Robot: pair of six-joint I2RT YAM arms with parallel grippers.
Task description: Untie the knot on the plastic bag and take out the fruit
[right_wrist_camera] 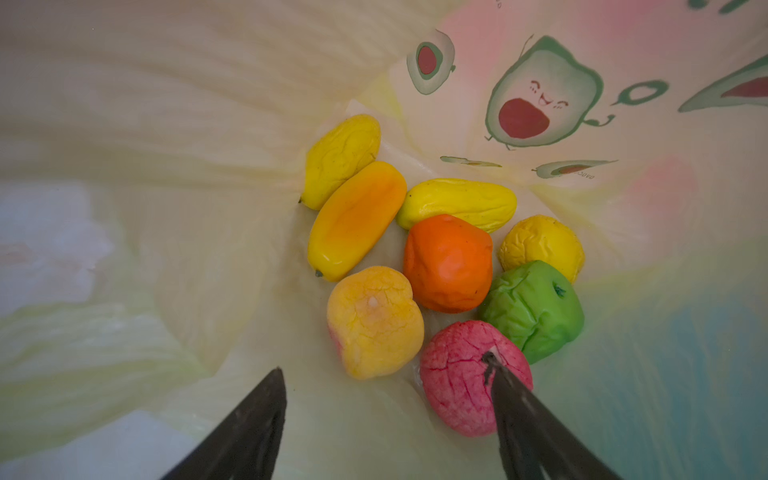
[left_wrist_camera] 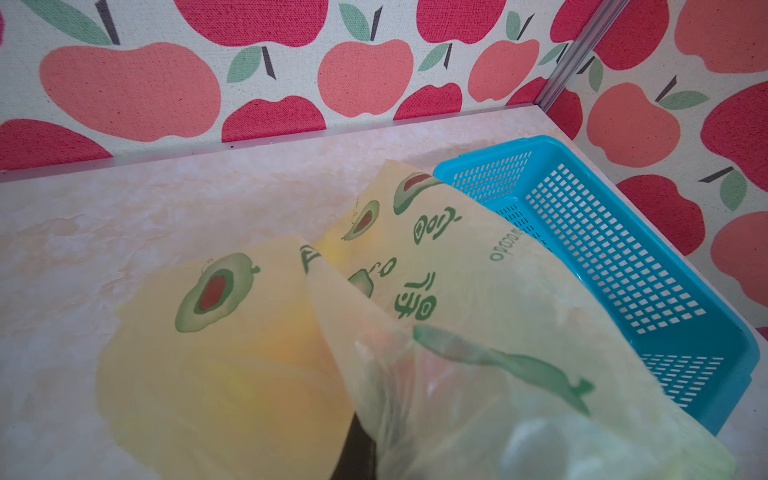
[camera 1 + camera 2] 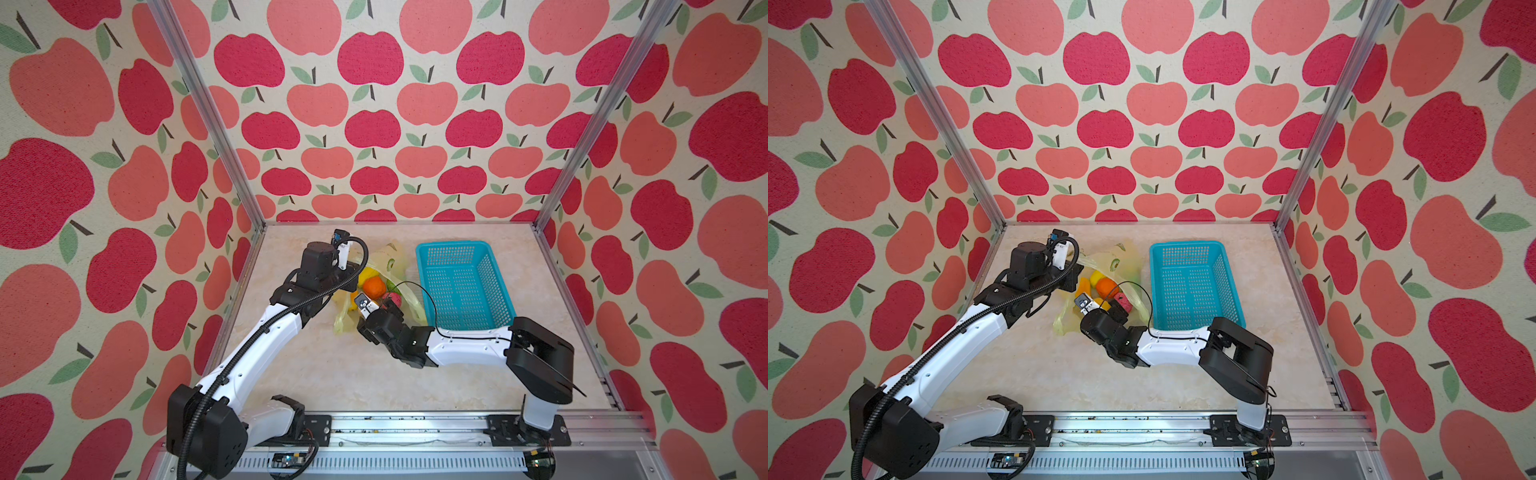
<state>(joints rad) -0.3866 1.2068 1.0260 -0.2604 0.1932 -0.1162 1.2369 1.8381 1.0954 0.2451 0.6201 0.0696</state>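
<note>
Left arm (image 3: 266, 345) and right arm (image 3: 465, 347) stretch in from the front rail over the counter (image 3: 332, 374). At the right arm's side, the turquoise basket (image 3: 453, 251) holds no fruit. Between basket and left arm lies the plastic bag (image 3: 394, 254), mouth gaping, with no knot showing, so the untying looks done. Eight pieces of fruit (image 1: 446, 264) lie inside, so all the emptying is left. The left fingers (image 2: 353, 451) are pressed together, seemingly pinching the bag's film up. The right fingers (image 1: 249, 424) are spread inside the bag, one tip over the pink piece (image 1: 453, 382), gripping nothing.
</note>
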